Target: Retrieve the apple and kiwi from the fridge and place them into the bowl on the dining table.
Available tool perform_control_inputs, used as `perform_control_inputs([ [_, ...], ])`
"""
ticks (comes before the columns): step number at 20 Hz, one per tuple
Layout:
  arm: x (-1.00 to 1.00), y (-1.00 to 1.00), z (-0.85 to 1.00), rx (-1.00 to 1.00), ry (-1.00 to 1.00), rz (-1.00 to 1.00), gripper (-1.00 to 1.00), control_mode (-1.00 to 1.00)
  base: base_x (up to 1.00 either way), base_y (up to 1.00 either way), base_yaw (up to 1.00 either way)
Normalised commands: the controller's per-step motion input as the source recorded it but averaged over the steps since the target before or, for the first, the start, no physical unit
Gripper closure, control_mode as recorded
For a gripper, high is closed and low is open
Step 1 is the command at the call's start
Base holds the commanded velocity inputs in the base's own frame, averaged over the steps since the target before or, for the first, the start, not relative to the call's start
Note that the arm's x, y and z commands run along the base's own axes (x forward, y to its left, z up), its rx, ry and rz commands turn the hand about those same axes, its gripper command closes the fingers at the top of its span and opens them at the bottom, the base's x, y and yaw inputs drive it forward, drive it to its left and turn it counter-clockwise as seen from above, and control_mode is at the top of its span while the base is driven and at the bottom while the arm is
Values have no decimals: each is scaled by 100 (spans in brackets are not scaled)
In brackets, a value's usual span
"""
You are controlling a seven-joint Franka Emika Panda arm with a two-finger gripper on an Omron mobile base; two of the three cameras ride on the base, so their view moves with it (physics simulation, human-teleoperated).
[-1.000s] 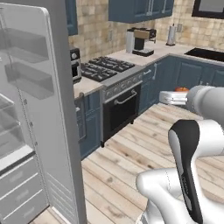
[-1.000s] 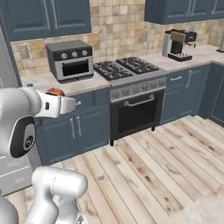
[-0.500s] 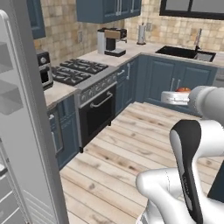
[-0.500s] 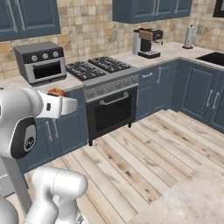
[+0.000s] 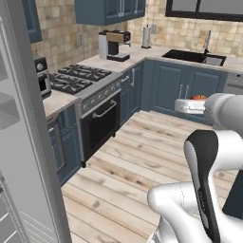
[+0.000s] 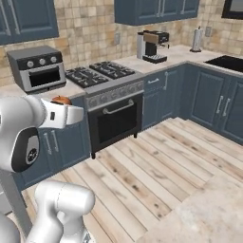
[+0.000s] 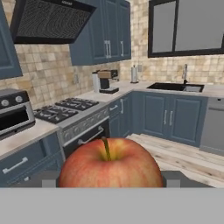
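The apple (image 7: 110, 162) sits between the gripper (image 7: 110, 179) fingers, which stand wide apart and clamp it at either flank; in the hand view it is upright, stem toward the top of that view, and being round it has no clear long axis; the grey finger tips (image 7: 49, 179) show just at its two sides.

From the left base view the apple (image 5: 199, 97) is a small red cap on top of the white hand (image 5: 190, 105), which reaches out level over the plank floor (image 5: 142, 161), well out from the stove (image 5: 90, 90); from the right base view the apple (image 6: 60, 100) peeks above the hand (image 6: 59, 115) in line with the counter edge left of the stove (image 6: 107, 80).

The left base view alone shows the open fridge (image 5: 21, 142) door, grey, at the stove's near side; all three views show the sink (image 5: 194, 57) beyond the stove at the corner; the right base view alone shows the toaster oven (image 6: 37, 69) left of the stove and a beige corner of the table (image 6: 209, 213) nearest the camera; the hand view adds the hood (image 7: 48, 22) over the stove and the window (image 7: 188, 26) past it; the coffee maker (image 6: 152, 46) stands just right of the stove.
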Motion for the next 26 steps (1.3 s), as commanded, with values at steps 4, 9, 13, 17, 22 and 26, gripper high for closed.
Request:
perform_control_inputs([
  [4,0,0,0,0,0,0,100,100,-79,7,-74],
  [9,0,0,0,0,0,0,100,100,-74,12,-77],
  [13,0,0,0,0,0,0,100,100,-55,10,-81],
  [17,0,0,0,0,0,0,100,100,-7,13,-89],
  [22,0,0,0,0,0,0,100,100,34,26,-95],
  [26,0,0,0,0,0,0,100,100,61,50,-90],
])
